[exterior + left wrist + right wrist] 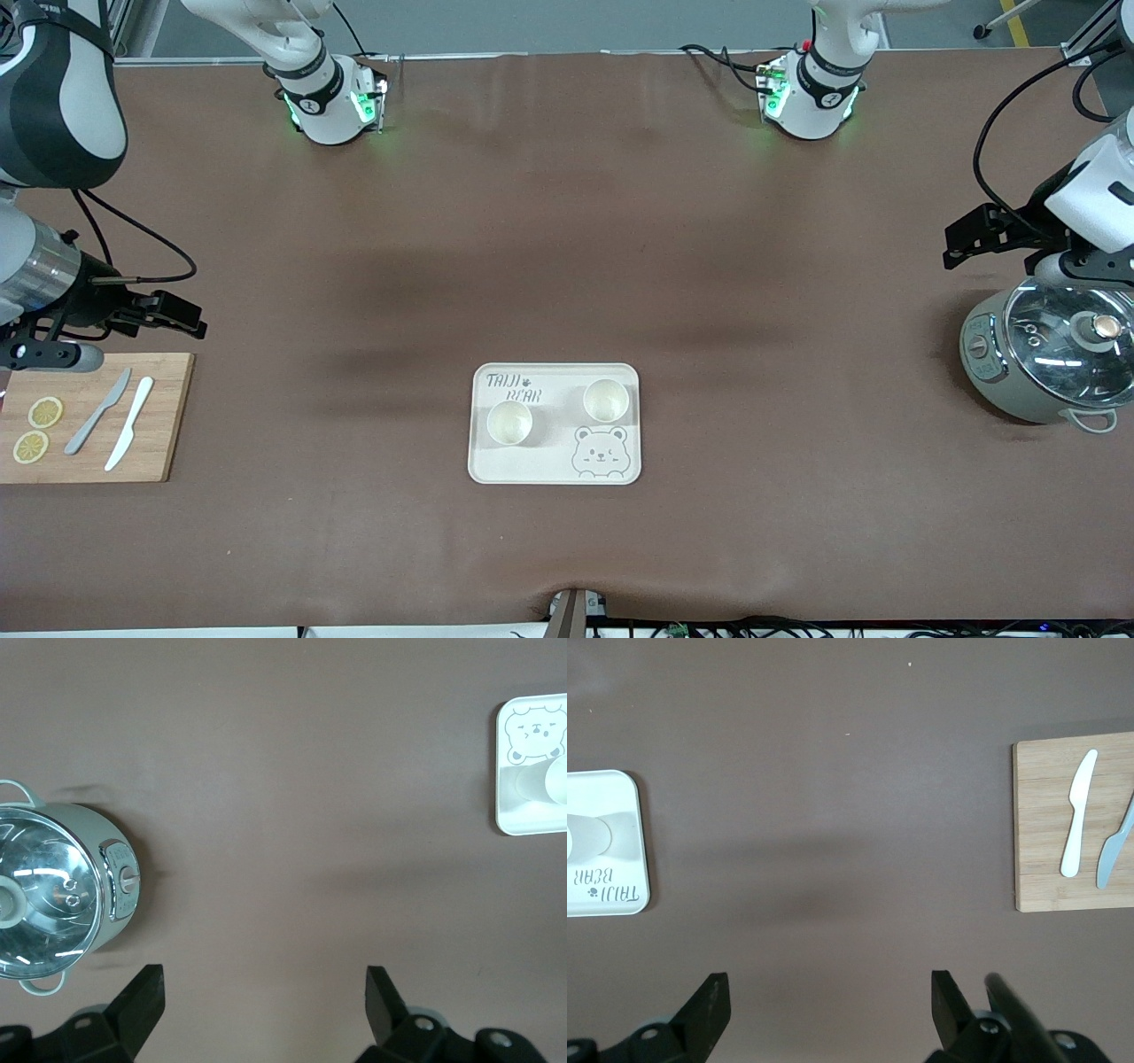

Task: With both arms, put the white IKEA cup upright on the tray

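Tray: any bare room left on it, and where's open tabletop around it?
On the tray, one cup sits left of center and one at the upper right; the bear-drawing corner and the lower left are bare. Wide bare tabletop lies between tray and cutting board, and between tray and pot. Left gripper and right gripper hang open at the table's ends.

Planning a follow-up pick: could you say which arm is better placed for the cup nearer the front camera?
Right, probably: that cup sits toward the right arm's end of the tray. Right gripper waits open by the cutting board, left gripper open by the cooker.
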Controlling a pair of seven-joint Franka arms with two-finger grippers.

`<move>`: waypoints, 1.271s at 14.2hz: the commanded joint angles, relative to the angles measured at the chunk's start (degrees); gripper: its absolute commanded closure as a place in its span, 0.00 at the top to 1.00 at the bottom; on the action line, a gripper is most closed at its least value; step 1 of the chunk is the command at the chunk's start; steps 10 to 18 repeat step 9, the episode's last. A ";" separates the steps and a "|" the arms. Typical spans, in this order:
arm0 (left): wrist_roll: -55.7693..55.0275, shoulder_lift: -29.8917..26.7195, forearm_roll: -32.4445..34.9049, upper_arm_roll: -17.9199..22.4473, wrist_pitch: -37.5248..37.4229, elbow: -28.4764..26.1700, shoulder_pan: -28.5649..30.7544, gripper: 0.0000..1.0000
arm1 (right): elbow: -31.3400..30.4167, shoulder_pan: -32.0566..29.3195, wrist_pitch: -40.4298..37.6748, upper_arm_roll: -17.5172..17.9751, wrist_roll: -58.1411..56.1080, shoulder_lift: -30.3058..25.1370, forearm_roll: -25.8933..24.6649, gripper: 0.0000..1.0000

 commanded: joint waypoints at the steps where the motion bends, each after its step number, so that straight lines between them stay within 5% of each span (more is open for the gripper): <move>1: 1.16 0.11 -1.20 0.48 0.51 0.06 -0.09 1.00 | -0.66 -0.15 0.35 0.05 -0.43 -0.49 -0.61 1.00; 18: 1.16 0.11 -1.37 0.57 0.51 0.06 0.35 1.00 | -1.45 -0.06 0.70 0.05 -0.43 -0.49 -0.52 1.00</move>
